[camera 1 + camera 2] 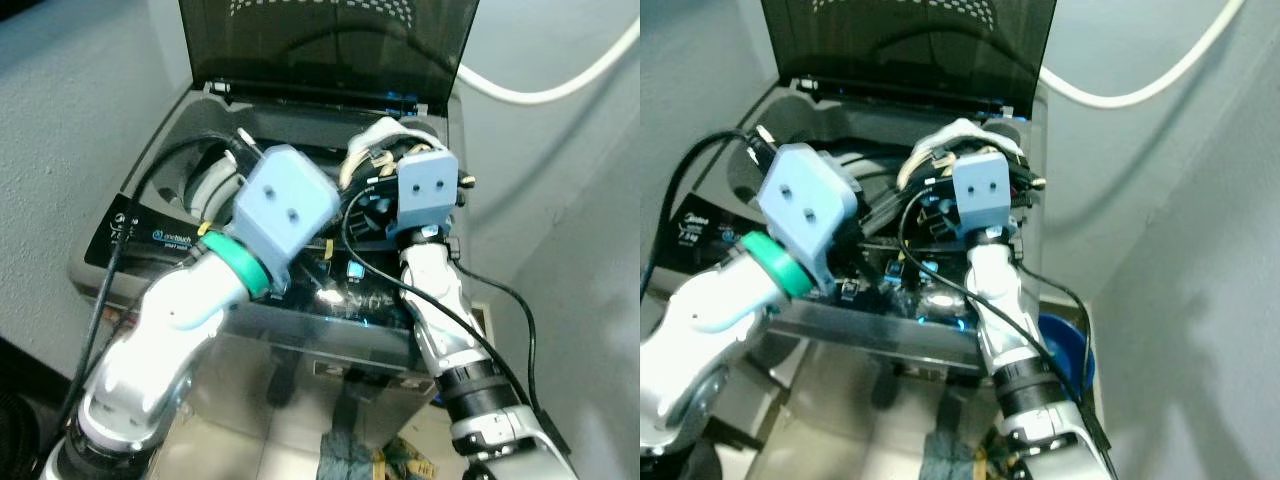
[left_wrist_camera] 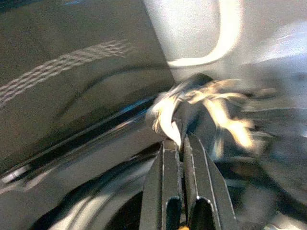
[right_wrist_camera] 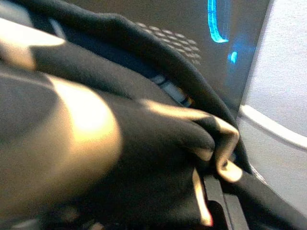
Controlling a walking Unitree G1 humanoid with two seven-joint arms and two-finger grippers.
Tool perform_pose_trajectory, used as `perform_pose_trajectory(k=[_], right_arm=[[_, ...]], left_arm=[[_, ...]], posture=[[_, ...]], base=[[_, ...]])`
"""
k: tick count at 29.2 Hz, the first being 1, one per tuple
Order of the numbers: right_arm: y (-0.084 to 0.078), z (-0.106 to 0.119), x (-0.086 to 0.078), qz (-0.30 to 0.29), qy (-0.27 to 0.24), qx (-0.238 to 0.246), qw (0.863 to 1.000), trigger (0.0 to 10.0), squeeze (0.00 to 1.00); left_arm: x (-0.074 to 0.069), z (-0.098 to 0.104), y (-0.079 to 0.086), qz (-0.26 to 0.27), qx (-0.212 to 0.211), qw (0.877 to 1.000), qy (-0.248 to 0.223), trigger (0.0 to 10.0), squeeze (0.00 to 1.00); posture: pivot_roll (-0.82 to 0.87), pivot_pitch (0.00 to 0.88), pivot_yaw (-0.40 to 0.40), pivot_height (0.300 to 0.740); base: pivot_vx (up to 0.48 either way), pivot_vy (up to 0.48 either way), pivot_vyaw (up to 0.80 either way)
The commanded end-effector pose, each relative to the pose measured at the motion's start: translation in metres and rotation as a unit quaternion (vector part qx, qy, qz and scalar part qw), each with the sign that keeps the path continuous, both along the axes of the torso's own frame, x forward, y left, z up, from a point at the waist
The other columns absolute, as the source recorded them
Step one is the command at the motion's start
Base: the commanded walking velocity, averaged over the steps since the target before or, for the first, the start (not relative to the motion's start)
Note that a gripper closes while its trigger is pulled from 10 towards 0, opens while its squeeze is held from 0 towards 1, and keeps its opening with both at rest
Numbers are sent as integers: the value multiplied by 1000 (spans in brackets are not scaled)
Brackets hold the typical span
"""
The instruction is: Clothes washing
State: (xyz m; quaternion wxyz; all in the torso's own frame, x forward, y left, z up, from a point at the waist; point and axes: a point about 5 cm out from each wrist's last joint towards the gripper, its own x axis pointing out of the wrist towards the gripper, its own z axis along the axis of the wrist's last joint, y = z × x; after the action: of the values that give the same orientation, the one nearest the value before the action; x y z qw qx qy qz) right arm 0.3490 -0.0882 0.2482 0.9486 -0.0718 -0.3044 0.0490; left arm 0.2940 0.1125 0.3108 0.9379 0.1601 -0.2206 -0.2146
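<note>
A top-loading washing machine [image 1: 150,235] stands before me with its dark lid [image 1: 330,40] raised. Both arms reach over the open tub. A black garment with pale cream patches [image 1: 375,140] is bunched above the opening, towards the tub's back right. My right gripper [image 3: 218,187] is shut on it, and the cloth covers most of its fingers. My left gripper [image 2: 181,141] comes in from the left, its fingers pressed together with a pale strip of the same garment [image 2: 168,127] pinched at their tips.
A white hose [image 1: 540,90] curves across the grey wall behind the machine. A blue bucket [image 1: 1065,350] sits on the floor to the right, and some cloth [image 1: 345,455] lies on the floor in front. Black cables trail from both wrists.
</note>
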Motion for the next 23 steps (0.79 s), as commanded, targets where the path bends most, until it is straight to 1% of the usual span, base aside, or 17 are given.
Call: perform_pose_trajectory(k=[1,3,4,5,6,9,11,12,14,15,16,18,19,20,21,22,23], right_arm=[[3,6,-8,44,-18,9,999,4667,0],[3,6,-8,44,-18,9,999,4667,0],[9,5,-13,80,-17,6,997,7176,0],[9,5,-13,80,-17,6,997,7176,0],[15,4,-18,109,-13,6,994,10000,0],[18,3,-21,127,-9,7,992,10000,0],[19,2,-23,136,-5,9,991,10000,0],[18,0,-23,137,-1,12,991,10000,0],[18,0,-23,137,-1,12,991,10000,0],[16,-1,-23,134,1,15,991,10000,0],[16,-1,-23,134,1,15,991,10000,0],[13,-4,-22,124,7,19,992,10000,0],[13,-4,-22,124,7,19,992,10000,0],[13,-5,-22,122,10,20,992,10000,0],[13,-5,-22,122,10,20,992,10000,0],[13,-6,-22,124,13,20,992,10000,0],[13,-6,-22,124,13,20,992,10000,0]], left_arm=[[14,4,25,54,-28,998,5,10000,0],[14,4,25,54,-28,998,5,10000,0],[24,8,38,87,-43,995,6,10000,0],[24,8,38,87,-43,995,6,10000,0],[34,13,50,118,-74,990,12,10000,0],[40,17,56,132,-96,986,18,10000,0],[43,18,54,119,-112,986,32,10000,0],[40,16,46,88,-112,989,45,10000,0],[40,16,46,88,-112,989,45,10000,0],[35,12,36,49,-95,993,52,10000,0],[35,12,36,49,-95,993,52,10000,0],[20,7,18,-14,-82,995,59,10000,0],[20,7,18,-14,-82,995,59,10000,0],[11,3,8,-41,-69,995,62,10000,0],[11,3,8,-41,-69,995,62,10000,0],[2,-2,-2,-75,-53,993,71,10000,0],[2,-2,-2,-75,-53,993,71,10000,0]], posture=[[177,67,46,740],[177,67,46,740],[176,66,45,740],[176,66,45,740],[176,66,45,740],[176,66,45,740],[155,55,52,740],[152,56,60,740],[152,56,60,740],[151,57,63,740],[151,57,63,740],[154,60,71,740],[154,60,71,740],[157,61,73,740],[157,61,73,740],[167,62,70,740],[167,62,70,740]], base=[[0,0,0],[0,0,0],[0,0,0],[0,0,0],[0,0,0],[0,0,0],[0,0,0],[0,0,0],[0,0,0],[0,0,0],[0,0,0],[0,0,0],[0,0,0],[0,0,0],[0,0,0],[0,0,0],[0,0,0]])
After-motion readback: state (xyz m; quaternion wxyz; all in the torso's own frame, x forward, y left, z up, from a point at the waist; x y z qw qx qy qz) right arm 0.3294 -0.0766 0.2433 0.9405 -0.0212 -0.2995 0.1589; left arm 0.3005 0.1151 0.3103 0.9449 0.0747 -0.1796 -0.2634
